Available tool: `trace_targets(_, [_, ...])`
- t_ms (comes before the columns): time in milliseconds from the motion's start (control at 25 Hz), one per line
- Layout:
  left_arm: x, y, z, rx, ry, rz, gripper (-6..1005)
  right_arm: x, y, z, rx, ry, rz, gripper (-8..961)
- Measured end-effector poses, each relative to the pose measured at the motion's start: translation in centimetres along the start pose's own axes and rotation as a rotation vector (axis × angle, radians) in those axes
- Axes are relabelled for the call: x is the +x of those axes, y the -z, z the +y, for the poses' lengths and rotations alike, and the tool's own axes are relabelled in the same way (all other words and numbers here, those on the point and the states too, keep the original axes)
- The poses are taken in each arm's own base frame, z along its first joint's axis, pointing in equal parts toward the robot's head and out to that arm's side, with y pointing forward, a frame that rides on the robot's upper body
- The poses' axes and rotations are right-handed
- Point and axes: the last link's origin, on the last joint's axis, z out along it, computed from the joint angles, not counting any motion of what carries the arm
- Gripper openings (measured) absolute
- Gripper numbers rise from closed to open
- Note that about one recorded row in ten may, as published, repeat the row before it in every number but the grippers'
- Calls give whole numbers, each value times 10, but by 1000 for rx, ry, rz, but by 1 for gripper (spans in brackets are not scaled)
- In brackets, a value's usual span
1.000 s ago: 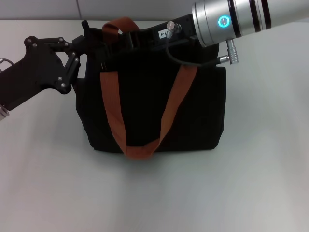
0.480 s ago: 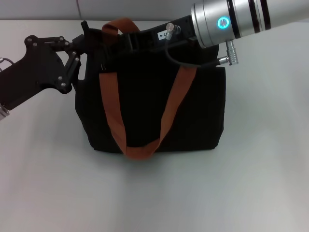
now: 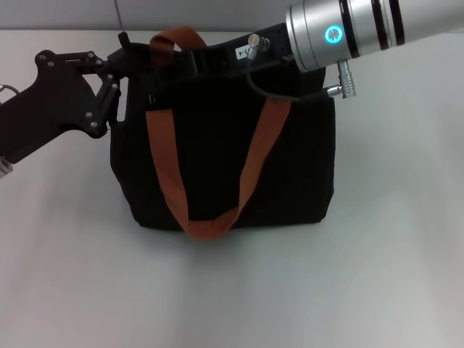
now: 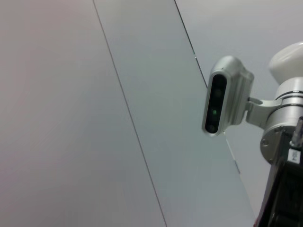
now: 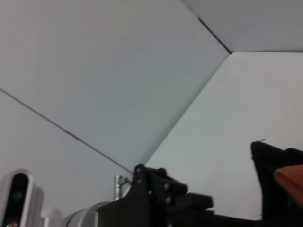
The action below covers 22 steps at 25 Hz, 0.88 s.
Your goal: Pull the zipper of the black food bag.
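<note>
Head view: I see the black food bag standing upright on the white table, slightly left of centre, with an orange-brown strap handle hanging down its near face. My left gripper reaches in from the left and meets the bag's far-left top corner, right beside the handle's upper loop; its black fingers are closed on the black fabric. My right gripper comes in from the upper right along the far top edge of the bag, and its finger state is impossible to tell. The zipper is not visible to me; it may lie along the top, under the two grippers. Left wrist view: a silver camera module before a plain wall.
</note>
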Motion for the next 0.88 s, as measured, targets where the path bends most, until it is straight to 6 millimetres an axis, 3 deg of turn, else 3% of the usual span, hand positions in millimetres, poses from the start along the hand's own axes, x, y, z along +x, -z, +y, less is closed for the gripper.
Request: trace_targets(880, [1,-4,-4,4,16,1,24,-1,0,1,-22,16,-22,273])
